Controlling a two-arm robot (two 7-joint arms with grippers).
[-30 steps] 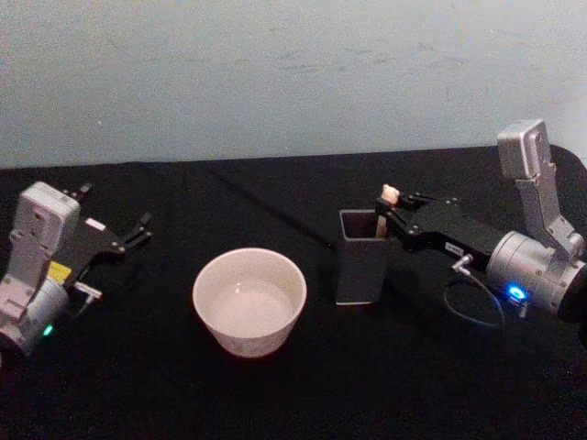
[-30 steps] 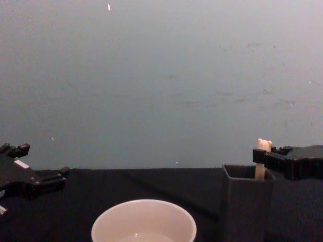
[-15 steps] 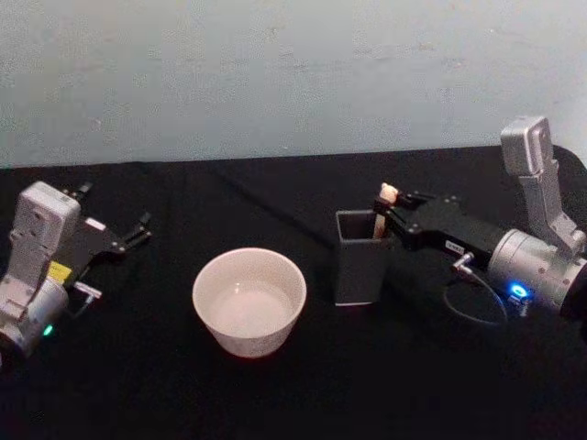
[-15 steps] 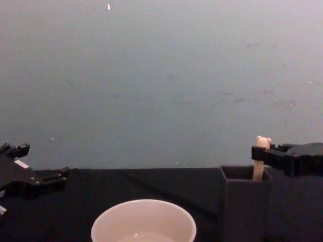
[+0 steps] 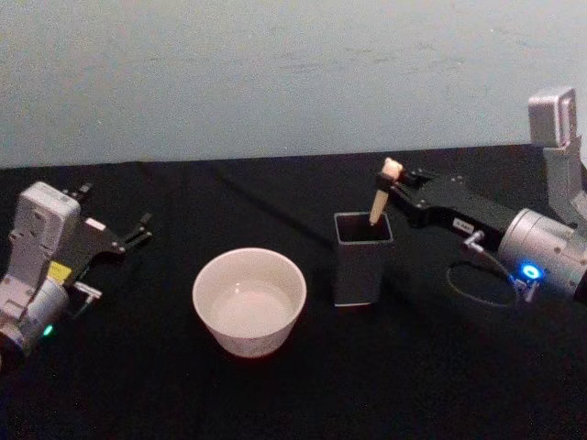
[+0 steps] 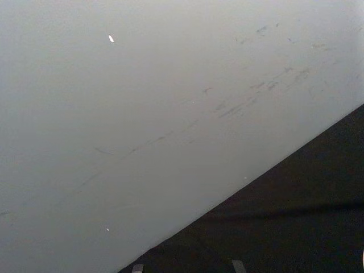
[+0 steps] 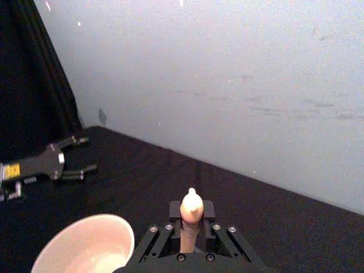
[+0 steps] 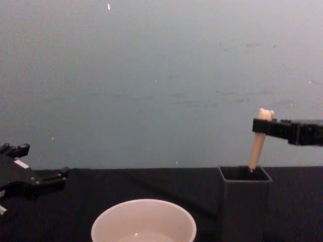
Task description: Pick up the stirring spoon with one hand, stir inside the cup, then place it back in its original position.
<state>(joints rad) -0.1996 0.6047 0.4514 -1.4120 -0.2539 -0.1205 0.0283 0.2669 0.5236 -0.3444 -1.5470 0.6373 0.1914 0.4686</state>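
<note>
The stirring spoon [image 5: 382,194] has a beige handle with a tiny bear head and leans out of the dark grey square holder [image 5: 360,260]; its lower part is hidden inside. My right gripper [image 5: 396,181] is shut on the top of the stirring spoon [image 8: 258,142], above the holder [image 8: 245,201]. In the right wrist view the handle's tip [image 7: 191,211] stands between the black fingers. The cream-white cup [image 5: 249,301] sits left of the holder, apart from it; the cup [image 8: 144,222] shows low in the chest view. My left gripper [image 5: 139,231] is parked open at the far left.
A black cloth [image 5: 275,385] covers the table, with a pale wall [image 5: 275,73] behind it. A thin cable [image 5: 477,293] hangs in a loop from my right arm. Open cloth lies in front of the cup and holder.
My right gripper has risen with the stirring spoon, drawing its handle higher out of the holder and tilting it. The left arm has not moved.
</note>
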